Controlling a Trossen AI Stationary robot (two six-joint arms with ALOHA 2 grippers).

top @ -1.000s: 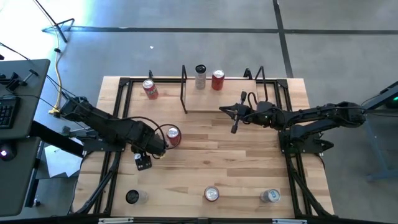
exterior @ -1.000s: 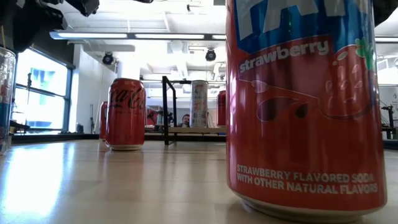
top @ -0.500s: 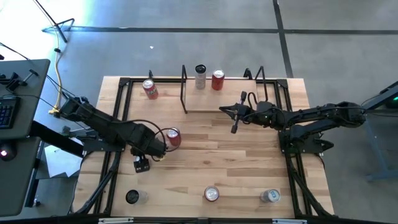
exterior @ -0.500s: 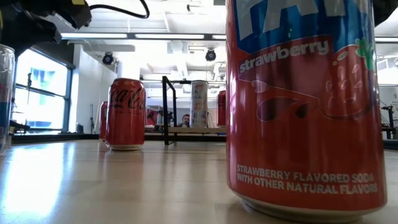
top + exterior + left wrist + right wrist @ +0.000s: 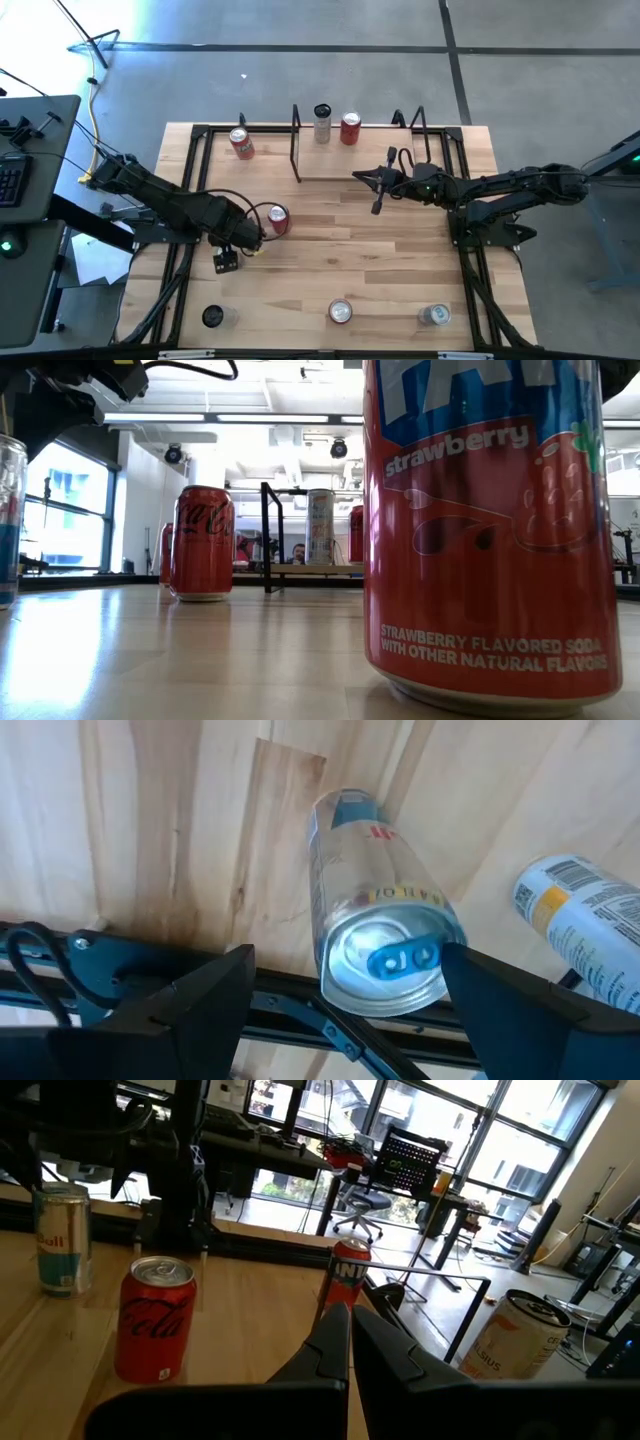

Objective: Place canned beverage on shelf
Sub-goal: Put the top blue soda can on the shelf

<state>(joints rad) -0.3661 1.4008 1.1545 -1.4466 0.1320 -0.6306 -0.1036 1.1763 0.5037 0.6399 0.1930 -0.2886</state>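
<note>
A slim silver-and-blue canned beverage (image 5: 375, 910) stands upright on the table. It also shows at the low view's left edge (image 5: 10, 520), and my left arm hides it in the high view. My left gripper (image 5: 348, 958) points down over it and is open, with one finger on each side of the can's top. No touch shows. A red cola can (image 5: 277, 220) stands just to its right. The shelf (image 5: 340, 165) is at the far edge and carries a silver can (image 5: 322, 122) and a red can (image 5: 350, 128). My right gripper (image 5: 377, 205) hovers shut and level near the shelf.
A red can (image 5: 240, 143) stands at the far left. Along the near edge are a dark-topped can (image 5: 213, 316), a strawberry soda can (image 5: 340, 312) and another can (image 5: 435, 315). A blue-and-white can (image 5: 580, 920) shows beside the slim one. Black frame rails (image 5: 190, 200) line the table's sides.
My left gripper has barely shifted sideways. It has also sunk slightly over the slim can. Its fingers stay apart.
</note>
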